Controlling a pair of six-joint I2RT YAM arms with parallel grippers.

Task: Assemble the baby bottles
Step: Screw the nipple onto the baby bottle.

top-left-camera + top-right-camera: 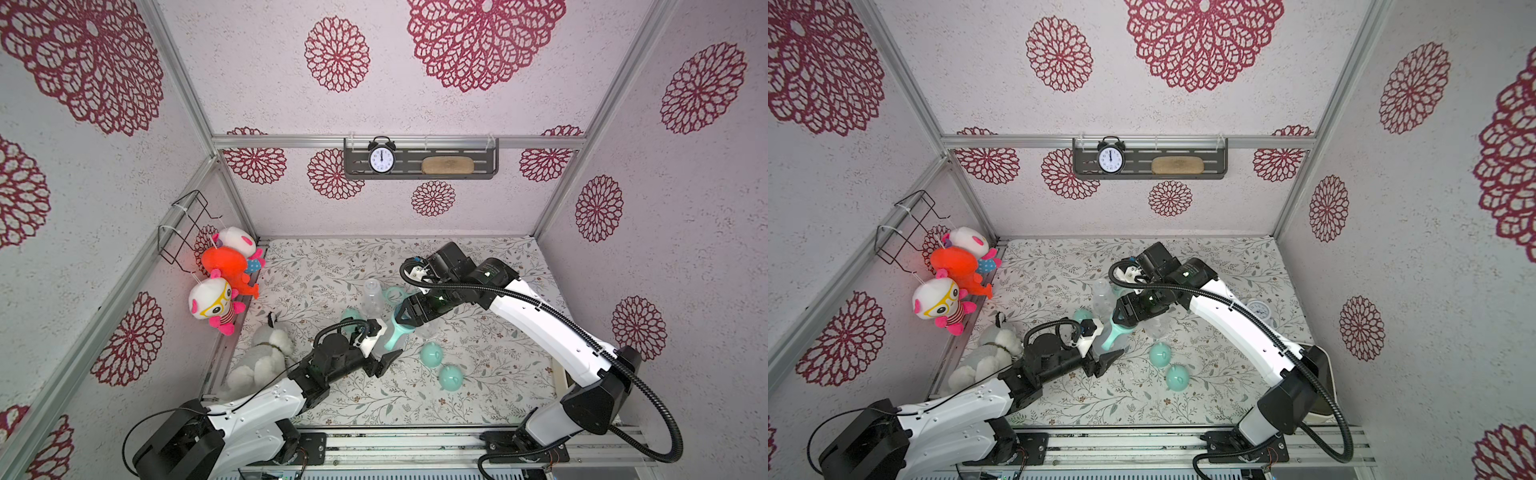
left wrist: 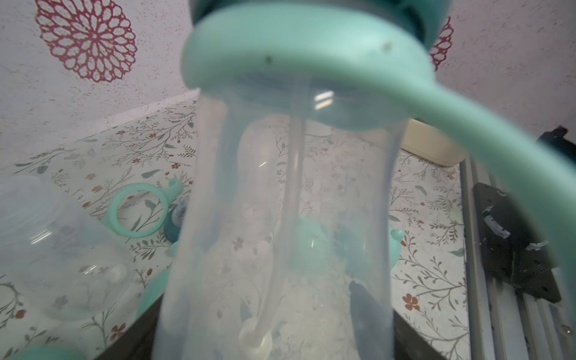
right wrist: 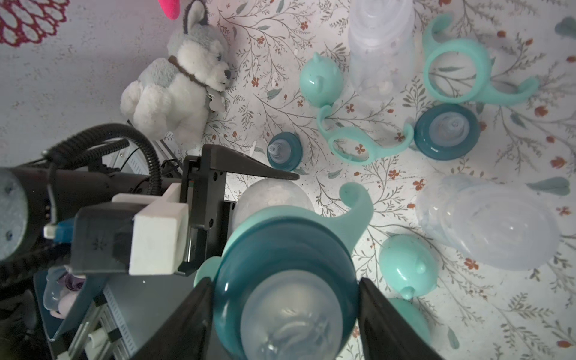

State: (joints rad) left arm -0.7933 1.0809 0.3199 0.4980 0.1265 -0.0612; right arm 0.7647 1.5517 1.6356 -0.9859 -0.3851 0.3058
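Observation:
A clear baby bottle (image 2: 280,218) with a mint handle ring (image 2: 311,56) is held off the mat at mid-table in both top views (image 1: 395,334). My left gripper (image 1: 386,344) is shut on its body. A dark teal nipple collar (image 3: 286,265) sits on its neck, and my right gripper (image 3: 283,311) is shut on that collar, one finger on each side. Loose on the mat lie two clear bottles (image 3: 378,40) (image 3: 489,221), two handle rings (image 3: 458,62) (image 3: 358,143), two collars (image 3: 447,131) (image 3: 283,151) and mint dome caps (image 3: 321,79) (image 3: 408,265).
A plush husky (image 1: 266,353) lies at the mat's left edge, with plush toys (image 1: 224,282) hanging on the left wall above it. A shelf (image 1: 457,174) with a clock is on the back wall. A small white alarm clock (image 1: 1258,309) stands at the right, behind my right arm.

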